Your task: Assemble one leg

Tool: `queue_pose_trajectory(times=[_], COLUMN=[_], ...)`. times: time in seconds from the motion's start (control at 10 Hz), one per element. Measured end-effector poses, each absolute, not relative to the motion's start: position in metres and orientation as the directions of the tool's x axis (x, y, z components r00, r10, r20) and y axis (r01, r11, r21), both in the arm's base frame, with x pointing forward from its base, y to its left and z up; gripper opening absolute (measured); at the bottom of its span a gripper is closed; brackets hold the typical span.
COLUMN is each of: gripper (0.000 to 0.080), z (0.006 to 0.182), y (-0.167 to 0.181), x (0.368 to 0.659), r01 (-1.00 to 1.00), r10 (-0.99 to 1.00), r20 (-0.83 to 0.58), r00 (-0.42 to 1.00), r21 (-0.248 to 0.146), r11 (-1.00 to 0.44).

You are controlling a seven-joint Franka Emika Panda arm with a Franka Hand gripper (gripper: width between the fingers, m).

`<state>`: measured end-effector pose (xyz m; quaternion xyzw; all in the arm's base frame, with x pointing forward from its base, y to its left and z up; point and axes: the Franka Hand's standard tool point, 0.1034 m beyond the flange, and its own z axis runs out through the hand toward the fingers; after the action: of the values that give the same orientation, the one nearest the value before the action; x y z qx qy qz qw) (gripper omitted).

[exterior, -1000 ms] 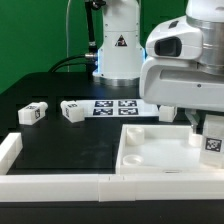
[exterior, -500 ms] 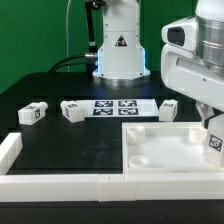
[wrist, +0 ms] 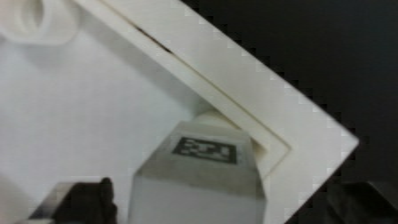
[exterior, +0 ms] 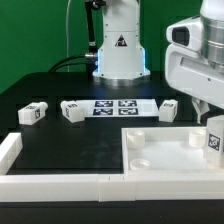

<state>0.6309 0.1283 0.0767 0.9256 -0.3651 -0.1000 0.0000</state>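
My gripper [exterior: 213,128] is at the exterior view's right edge, open around a small white leg [exterior: 213,140] with a square tag. The leg stands upright in the front right corner of the large white panel [exterior: 160,152]. In the wrist view the leg [wrist: 208,158] stands between my gripper's [wrist: 214,208] jaws, close to the panel's raised rim [wrist: 214,75]. One dark finger [wrist: 84,200] shows on each side of it. Three more legs lie on the black table: two at the left [exterior: 33,113] [exterior: 72,110] and one [exterior: 168,109] behind the panel.
The marker board [exterior: 115,106] lies at the back middle in front of the robot base [exterior: 120,45]. A white rail [exterior: 55,184] runs along the front edge, with a short upright piece [exterior: 8,148] at the left. The panel has round sockets [exterior: 137,159].
My arm has swung toward the exterior view's right. The gripper has opened, and the leg stands in the panel's right corner. The other legs have not moved.
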Motion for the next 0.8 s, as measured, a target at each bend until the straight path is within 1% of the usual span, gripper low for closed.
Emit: queue_pose_trajectory(times=[0.1, 0.2, 0.3, 0.4, 0.5, 0.6, 0.7, 0.8], gripper=[0.0617, 0.0643, 0.0648, 0.0648, 0.0649, 0.0649, 0.0649, 0.0649], z=[0.076, 0.076, 0.074, 0.073, 0.073, 0.074, 0.075, 0.076], y=[0.127, 0.126, 0.126, 0.126, 0.125, 0.124, 0.123, 0.123], x=[0.631, 0.631, 0.631, 0.633, 0.636, 0.637, 0.640, 0.643], r01=[-0.547, -0.422, -0.325, -0.147, 0.011, 0.161, 0.316, 0.408], r10=[-0.543, -0.415, -0.317, -0.137, 0.022, 0.173, 0.326, 0.417], r20=[-0.194, -0.198, -0.191, -0.169, -0.143, -0.125, -0.101, -0.074], r00=[0.817, 0.888, 0.929, 0.976, 0.990, 0.977, 0.940, 0.906], r21=[0.038, 0.009, -0.014, -0.052, -0.080, -0.094, -0.102, -0.107], r11=[-0.837, -0.907, -0.945, -0.988, -0.997, -0.982, -0.943, -0.907])
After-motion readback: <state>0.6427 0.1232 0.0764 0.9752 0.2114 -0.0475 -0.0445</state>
